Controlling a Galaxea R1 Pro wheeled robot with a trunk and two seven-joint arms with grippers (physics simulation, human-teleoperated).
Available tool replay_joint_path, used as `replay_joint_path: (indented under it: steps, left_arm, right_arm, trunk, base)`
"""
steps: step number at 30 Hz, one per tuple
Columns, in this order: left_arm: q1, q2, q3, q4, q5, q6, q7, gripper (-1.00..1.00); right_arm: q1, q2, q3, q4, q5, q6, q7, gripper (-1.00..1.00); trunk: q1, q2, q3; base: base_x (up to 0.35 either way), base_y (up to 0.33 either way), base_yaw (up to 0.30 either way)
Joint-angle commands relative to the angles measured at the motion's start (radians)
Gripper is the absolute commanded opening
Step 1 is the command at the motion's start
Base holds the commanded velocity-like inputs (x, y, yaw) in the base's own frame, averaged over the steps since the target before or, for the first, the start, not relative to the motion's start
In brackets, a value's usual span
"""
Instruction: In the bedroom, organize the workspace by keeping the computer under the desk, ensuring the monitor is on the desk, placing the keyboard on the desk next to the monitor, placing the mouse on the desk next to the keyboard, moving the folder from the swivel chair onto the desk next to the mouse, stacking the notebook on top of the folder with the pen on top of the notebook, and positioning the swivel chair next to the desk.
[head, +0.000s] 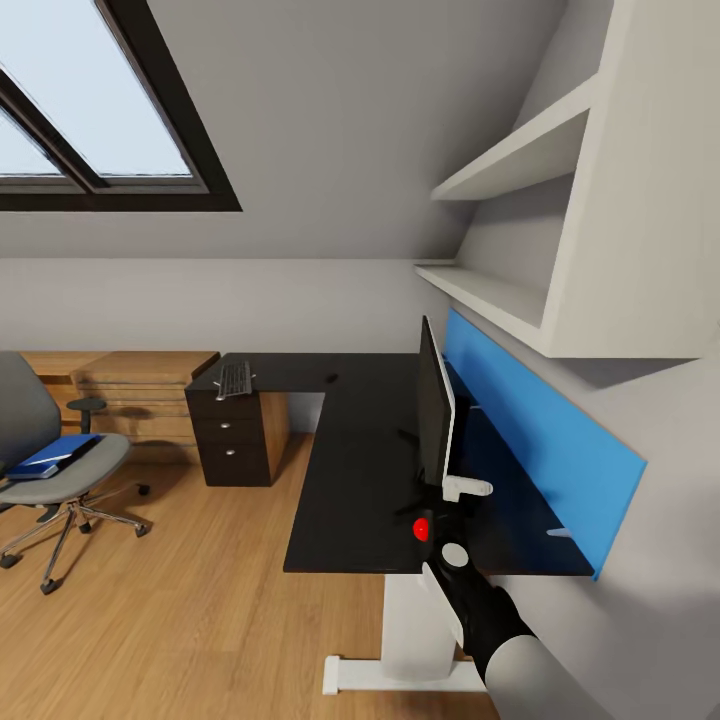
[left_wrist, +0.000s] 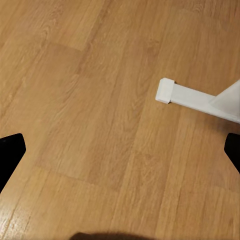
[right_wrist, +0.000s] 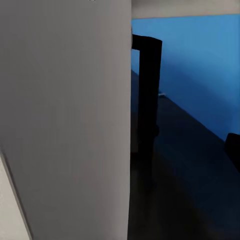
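On the grey upholstered swivel chair (head: 40, 455) at far left, bright blue flat folder (head: 52, 455). Farther right, flat black keyboard (head: 233, 379) on glossy black L-shaped tabletop (head: 350, 480), above its drawers. Wide black monitor (head: 436, 410) upright beside blue wall panel (head: 545, 440). Right tool (head: 428, 520) at monitor's base, grip impossible to judge. Left tool (left_wrist: 120, 150) spread wide above wooden floor (left_wrist: 90, 100).

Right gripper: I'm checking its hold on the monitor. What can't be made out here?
- Right gripper, head view: its jaws are hidden by its own wrist.
- Monitor, right wrist view: the silver back blocks any contact.
- Folder on the swivel chair: items on it too small.
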Motion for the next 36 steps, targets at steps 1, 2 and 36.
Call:
replay_joint_path:
  steps: [1, 2, 36]
  left_arm:
    - [-0.001, -0.001, 0.002, 0.0, 0.001, -0.003, 0.001, 1.0]
    - [-0.001, -0.001, 0.002, 0.0, 0.001, -0.003, 0.001, 1.0]
    - [-0.001, -0.001, 0.004, 0.0, 0.001, -0.003, 0.002, 1.0]
  right_arm:
    - [-0.001, -0.001, 0.003, 0.001, 0.0, -0.002, -0.007, 1.0]
    - [-0.001, -0.001, 0.004, 0.001, 0.0, -0.002, -0.007, 1.0]
    - [-0.001, 0.0, 0.005, 0.013, 0.0, -0.002, -0.006, 1.0]
  trunk:
    - [0.0, -0.001, -0.001]
    - [0.0, -0.001, -0.001]
    - [0.0, -0.001, -0.001]
  base:
    - [0.0, 0.0, 0.0]
    - [0.0, 0.0, 0.0]
    - [-0.021, 0.016, 0.0]
